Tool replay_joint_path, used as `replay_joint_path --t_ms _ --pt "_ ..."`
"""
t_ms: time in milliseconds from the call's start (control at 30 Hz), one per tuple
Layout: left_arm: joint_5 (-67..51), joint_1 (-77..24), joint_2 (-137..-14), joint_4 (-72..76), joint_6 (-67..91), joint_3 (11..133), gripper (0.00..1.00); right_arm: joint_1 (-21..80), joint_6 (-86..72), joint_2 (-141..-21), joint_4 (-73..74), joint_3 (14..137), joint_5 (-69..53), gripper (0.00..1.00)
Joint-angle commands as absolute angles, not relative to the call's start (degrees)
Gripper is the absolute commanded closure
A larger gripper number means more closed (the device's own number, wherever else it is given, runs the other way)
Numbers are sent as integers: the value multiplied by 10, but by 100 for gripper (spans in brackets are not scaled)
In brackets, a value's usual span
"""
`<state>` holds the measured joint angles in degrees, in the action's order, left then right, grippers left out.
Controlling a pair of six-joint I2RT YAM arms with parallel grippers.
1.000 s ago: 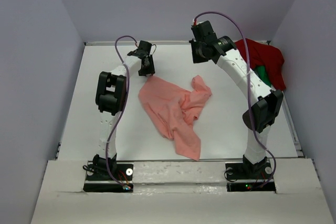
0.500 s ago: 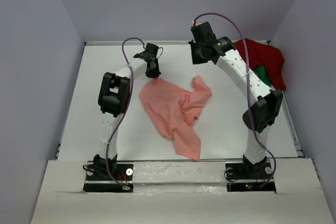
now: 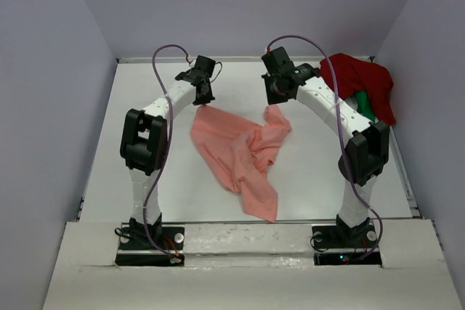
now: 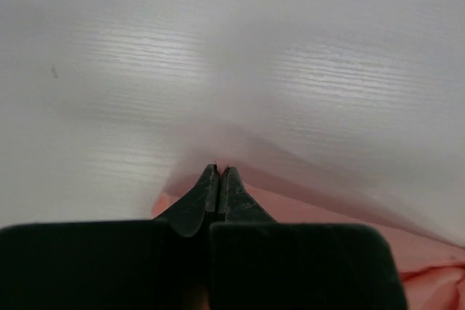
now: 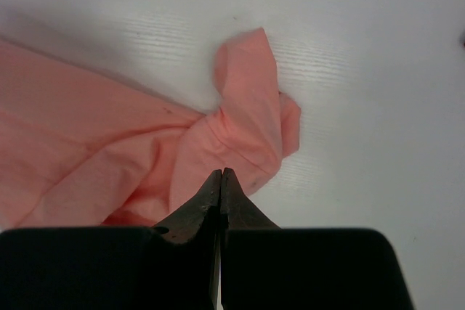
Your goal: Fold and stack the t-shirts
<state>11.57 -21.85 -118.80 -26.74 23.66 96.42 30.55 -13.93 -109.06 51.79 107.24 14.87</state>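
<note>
A salmon-pink t-shirt lies crumpled across the middle of the table. My left gripper is at its far left corner. In the left wrist view the left gripper is shut, with a thin edge of the pink cloth pinched at the tips. My right gripper hangs over the shirt's bunched far right part. In the right wrist view the right gripper is shut and holds nothing, just above the folded sleeve. A dark red t-shirt lies heaped at the far right, with a bright green one showing beneath it.
Grey walls close the table in on the left, back and right. The table's raised right edge runs beside the right arm. The heap of shirts fills the back right corner.
The left gripper has gone from open to shut on the pink shirt's far corner and shifted slightly left. The right gripper has dropped a little toward the shirt.
</note>
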Motion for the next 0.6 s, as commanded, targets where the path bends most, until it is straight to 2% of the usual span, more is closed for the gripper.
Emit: replay_joint_path --t_ms 0,33,67,100,167,200,300,433,567 --pt "201 -227 -1046 -299 258 948 100 305 -136 -1070 482 1038 164 100" --pt "204 -228 -1032 -301 258 944 100 305 -135 -1074 481 1036 160 95" --pt "209 -230 -993 -309 260 938 100 305 -131 -1083 480 1034 148 81" --pt "209 -230 -992 -313 260 935 100 305 -131 -1087 480 1036 147 81" --pt "207 -232 -961 -318 258 926 100 305 -132 -1099 476 1039 132 64" --pt "207 -233 -953 -323 255 926 100 305 -129 -1103 471 1041 103 62" --pt "201 -237 -926 -330 245 923 100 305 -131 -1108 462 1043 58 62" --pt "162 -248 -908 -316 234 939 100 305 -127 -1113 454 1050 56 65" --pt "162 -287 -968 -394 194 1089 100 305 -133 -1120 454 1052 56 66"
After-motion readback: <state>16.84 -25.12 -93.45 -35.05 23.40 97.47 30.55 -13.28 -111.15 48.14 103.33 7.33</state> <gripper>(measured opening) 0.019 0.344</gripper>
